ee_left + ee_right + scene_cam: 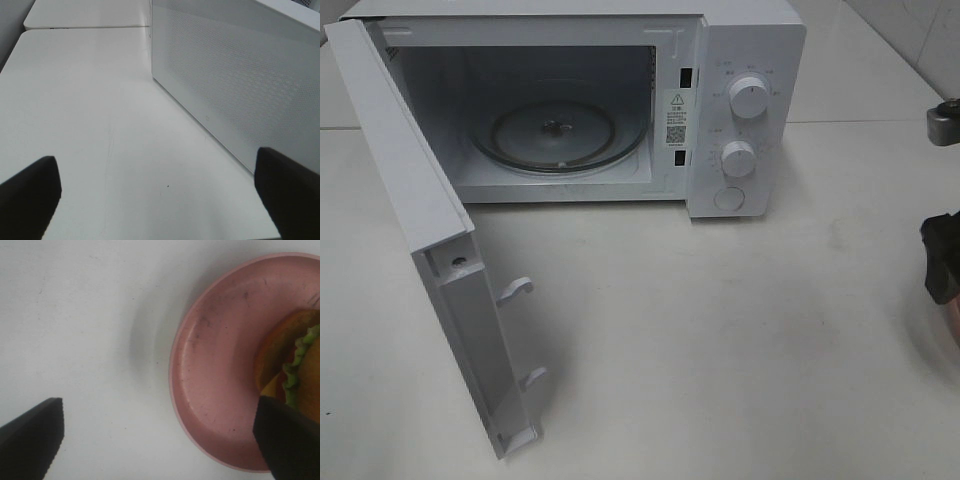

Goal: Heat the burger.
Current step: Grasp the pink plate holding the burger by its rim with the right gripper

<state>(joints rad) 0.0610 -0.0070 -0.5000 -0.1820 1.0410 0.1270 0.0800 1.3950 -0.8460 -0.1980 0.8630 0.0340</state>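
The burger [300, 365] lies on a round pink plate [215, 375] in the right wrist view; only its orange-brown bun, green lettuce and a bit of yellow show at the frame edge. My right gripper [160, 440] is open above the plate's near rim, one finger over the table and one over the burger's side, holding nothing. The white microwave [740, 60] stands at the back with its door [420, 200] swung wide open and the glass turntable [560, 135] bare. My left gripper [160, 195] is open and empty beside the door's perforated panel [235, 75].
The open door juts out toward the front left of the white table [720, 330]. Two dials [748, 98] and a button sit on the microwave's right panel. The black right arm [942, 265] shows at the far right edge.
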